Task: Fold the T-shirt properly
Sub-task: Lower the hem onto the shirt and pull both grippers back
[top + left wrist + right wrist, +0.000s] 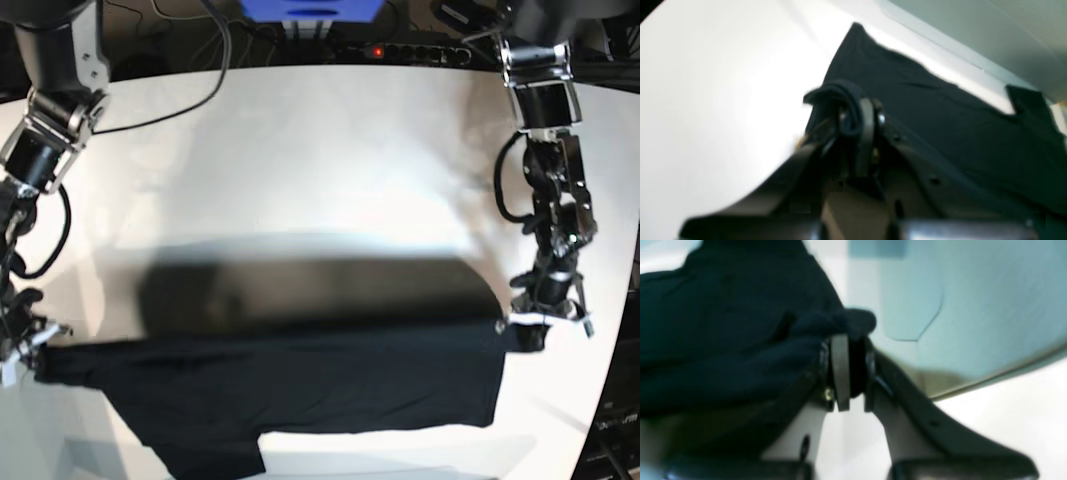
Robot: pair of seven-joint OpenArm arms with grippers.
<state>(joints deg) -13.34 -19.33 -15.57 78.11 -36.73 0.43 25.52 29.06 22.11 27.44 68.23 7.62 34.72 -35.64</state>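
The black T-shirt [300, 385] hangs stretched between my two grippers above the front of the white table [320, 160], its plain side showing. My left gripper [528, 332] is shut on one corner of the cloth at the right of the base view. In the left wrist view the cloth bunches between the pads [853, 116] and the T-shirt [940, 126] spreads away. My right gripper [30, 355] is shut on the opposite end at the left. In the right wrist view cloth [723, 340] is pinched between the pads [853, 366]. No print or tag shows.
The T-shirt casts a dark shadow [300, 285] on the table behind it. Cables [170, 80] and a power strip [400, 48] lie along the back edge. The table's front edge sits just below the hanging cloth.
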